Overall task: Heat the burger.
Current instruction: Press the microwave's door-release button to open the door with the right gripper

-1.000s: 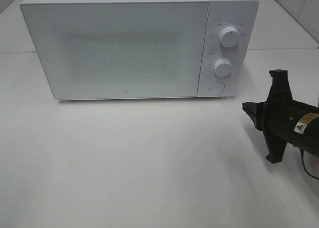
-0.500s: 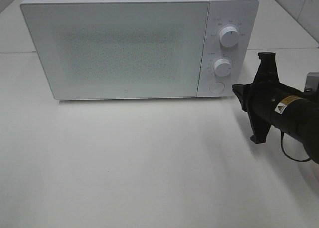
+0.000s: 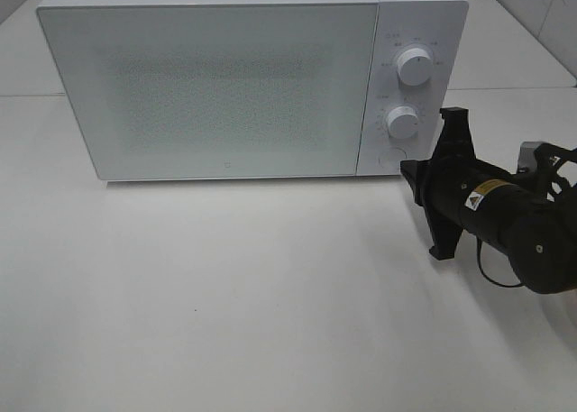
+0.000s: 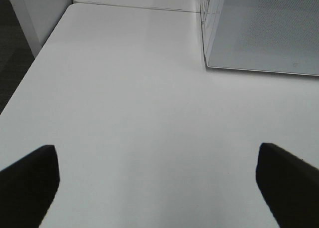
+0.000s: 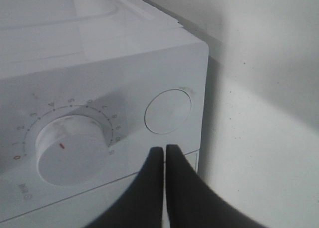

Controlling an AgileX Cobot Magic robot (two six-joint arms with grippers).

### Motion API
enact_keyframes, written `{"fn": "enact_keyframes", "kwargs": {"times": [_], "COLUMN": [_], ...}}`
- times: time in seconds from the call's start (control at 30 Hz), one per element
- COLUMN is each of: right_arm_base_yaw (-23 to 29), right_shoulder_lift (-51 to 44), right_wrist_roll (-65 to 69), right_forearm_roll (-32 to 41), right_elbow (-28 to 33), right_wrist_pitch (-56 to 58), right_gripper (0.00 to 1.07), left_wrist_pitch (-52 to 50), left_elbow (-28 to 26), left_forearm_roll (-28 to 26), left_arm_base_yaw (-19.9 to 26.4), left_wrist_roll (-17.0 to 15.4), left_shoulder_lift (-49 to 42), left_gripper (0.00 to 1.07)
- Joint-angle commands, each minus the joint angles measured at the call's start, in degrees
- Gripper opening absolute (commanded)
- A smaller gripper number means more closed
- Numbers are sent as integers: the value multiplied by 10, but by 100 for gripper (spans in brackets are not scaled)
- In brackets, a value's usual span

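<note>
The burger is out of view in every frame. A white microwave [image 3: 225, 87] stands at the back of the table with its door closed. My right gripper [image 3: 407, 170] is shut with nothing in it, its tips close to the round button [image 3: 393, 158] at the bottom of the control panel. In the right wrist view the shut tips [image 5: 164, 149] sit just below that button [image 5: 168, 111], beside the lower dial [image 5: 72, 148]. My left gripper [image 4: 159, 183] is open and empty over bare table, to the left of the microwave's corner [image 4: 207, 43].
Two white dials, upper [image 3: 414, 67] and lower [image 3: 403, 122], sit above the button. White table [image 3: 252, 295] stretches in front of the microwave. A table seam runs behind it, and a tiled wall [image 3: 550, 15] rises at the far right.
My right arm has moved left toward the microwave's control panel, bringing its shut tips up to the round button. The left gripper has stayed open.
</note>
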Motion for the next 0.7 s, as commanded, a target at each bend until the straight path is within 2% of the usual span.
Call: {"fn": "enact_keyframes", "kwargs": {"times": [0.03, 0.7], "right_arm_base_yaw": [1, 1], "right_shoulder_lift": [6, 49], "right_wrist_roll": [-2, -3], "right_forearm_roll": [-7, -6], "right_elbow": [-14, -77], "right_wrist_pitch": [-7, 6], "right_gripper": [0, 1], "left_wrist_pitch": [-1, -1], "left_elbow": [1, 1], "left_forearm_roll": [-4, -4], "left_arm_base_yaw": [1, 1], "left_wrist_roll": [-2, -2], "left_shoulder_lift": [-7, -7], "left_gripper": [100, 100]}}
